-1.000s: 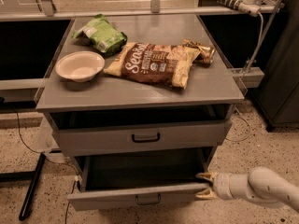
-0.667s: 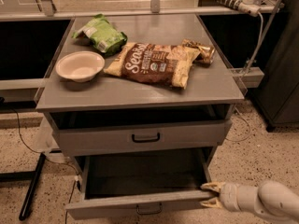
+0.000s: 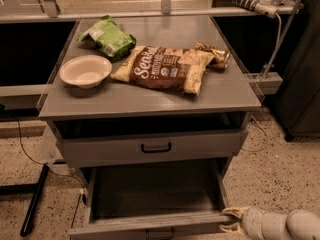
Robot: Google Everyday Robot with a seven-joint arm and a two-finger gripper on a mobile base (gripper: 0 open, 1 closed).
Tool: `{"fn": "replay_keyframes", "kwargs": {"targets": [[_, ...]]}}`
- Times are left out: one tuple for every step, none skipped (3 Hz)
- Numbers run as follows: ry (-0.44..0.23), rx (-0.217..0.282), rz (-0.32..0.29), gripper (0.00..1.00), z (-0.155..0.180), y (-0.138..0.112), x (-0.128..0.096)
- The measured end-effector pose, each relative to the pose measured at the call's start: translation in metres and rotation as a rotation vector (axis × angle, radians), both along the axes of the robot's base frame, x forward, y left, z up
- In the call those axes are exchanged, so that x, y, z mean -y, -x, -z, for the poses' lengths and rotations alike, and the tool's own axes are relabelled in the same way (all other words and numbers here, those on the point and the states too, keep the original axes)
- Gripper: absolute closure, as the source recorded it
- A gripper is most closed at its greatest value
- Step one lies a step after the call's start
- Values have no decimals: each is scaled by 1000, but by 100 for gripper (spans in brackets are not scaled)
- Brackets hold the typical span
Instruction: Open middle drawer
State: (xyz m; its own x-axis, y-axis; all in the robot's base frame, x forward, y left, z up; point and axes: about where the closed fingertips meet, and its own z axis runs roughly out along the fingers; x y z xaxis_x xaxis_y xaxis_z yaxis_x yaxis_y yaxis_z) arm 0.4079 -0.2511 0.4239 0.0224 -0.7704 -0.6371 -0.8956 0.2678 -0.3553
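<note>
On the grey cabinet top (image 3: pixel 150 101), a cream bowl (image 3: pixel 85 70) at left, a green snack bag (image 3: pixel 107 38) just behind it, a brown chip bag (image 3: pixel 165 69) lying flat mid-top, a crumpled gold-brown packet (image 3: pixel 212 54) at its far right corner; below, speckled floor (image 3: pixel 280 184).

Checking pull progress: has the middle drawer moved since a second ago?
Yes. The middle drawer slid further out from under the tabletop, toward the camera; the gripper is at its front corner.
</note>
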Motion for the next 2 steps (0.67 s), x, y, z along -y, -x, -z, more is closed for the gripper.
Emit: {"fn": "replay_keyframes", "kwargs": {"targets": [[0, 0, 0, 58, 0, 0, 0], [0, 0, 0, 35, 0, 0, 0]]}}
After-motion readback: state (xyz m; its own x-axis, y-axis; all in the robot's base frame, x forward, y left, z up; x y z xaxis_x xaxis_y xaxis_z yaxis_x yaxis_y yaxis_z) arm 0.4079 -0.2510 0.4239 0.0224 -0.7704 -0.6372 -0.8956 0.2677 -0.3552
